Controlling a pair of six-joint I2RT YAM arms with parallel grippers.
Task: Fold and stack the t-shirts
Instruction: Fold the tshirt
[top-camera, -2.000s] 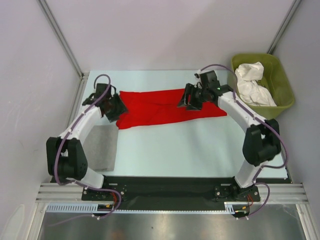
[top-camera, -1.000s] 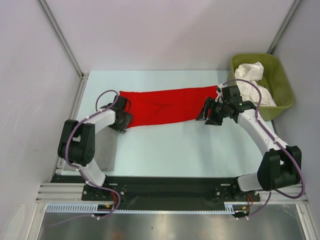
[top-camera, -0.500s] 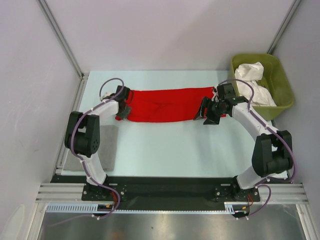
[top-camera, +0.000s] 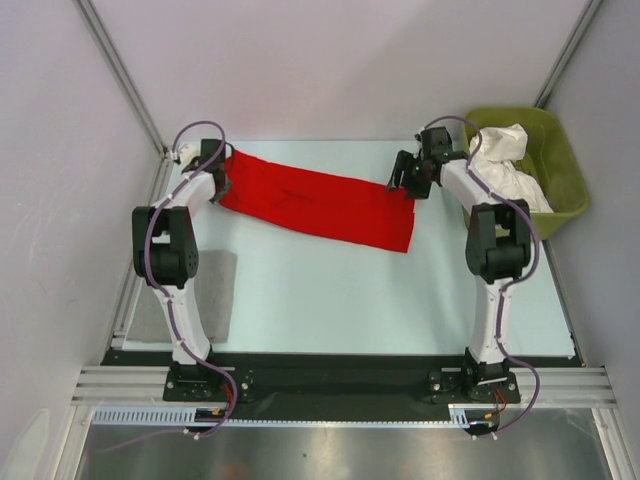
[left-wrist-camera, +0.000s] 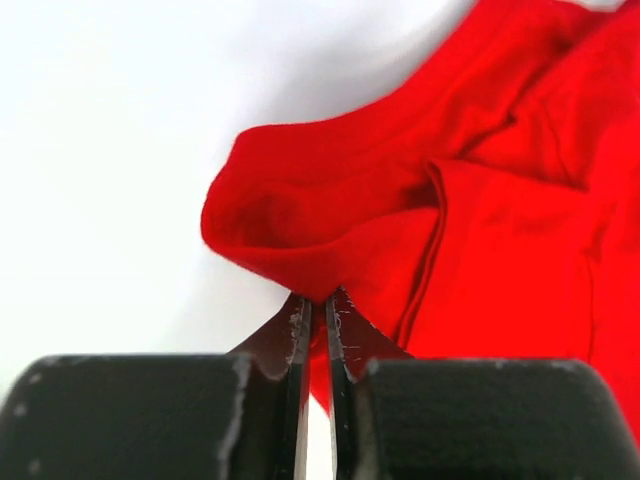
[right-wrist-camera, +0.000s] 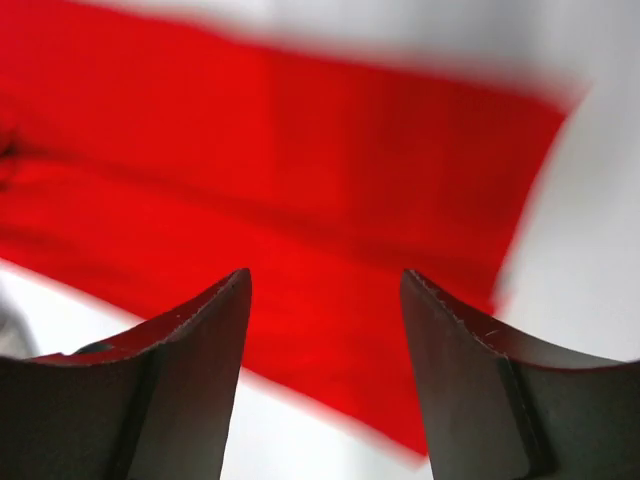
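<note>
The red t-shirt (top-camera: 320, 205) lies folded into a long band, slanting from the far left corner down to the right of the table. My left gripper (top-camera: 218, 175) is at the band's far left end, shut on a bunched fold of red cloth (left-wrist-camera: 480, 230) that is pinched between its tips (left-wrist-camera: 320, 305). My right gripper (top-camera: 400, 183) hovers over the band's right end, open with nothing between its fingers; the red t-shirt (right-wrist-camera: 300, 150) shows blurred below it (right-wrist-camera: 325, 285). White t-shirts (top-camera: 505, 165) lie crumpled in the tub.
The olive-green tub (top-camera: 560, 140) stands at the far right corner. A grey pad (top-camera: 215, 290) lies at the left edge, near the left arm's base. Pale table surface (top-camera: 330, 290) stretches in front of the red band.
My left gripper has closed on the shirt's left end and pulled it toward the far left corner. The right gripper has moved farther back, and the band now lies slanted.
</note>
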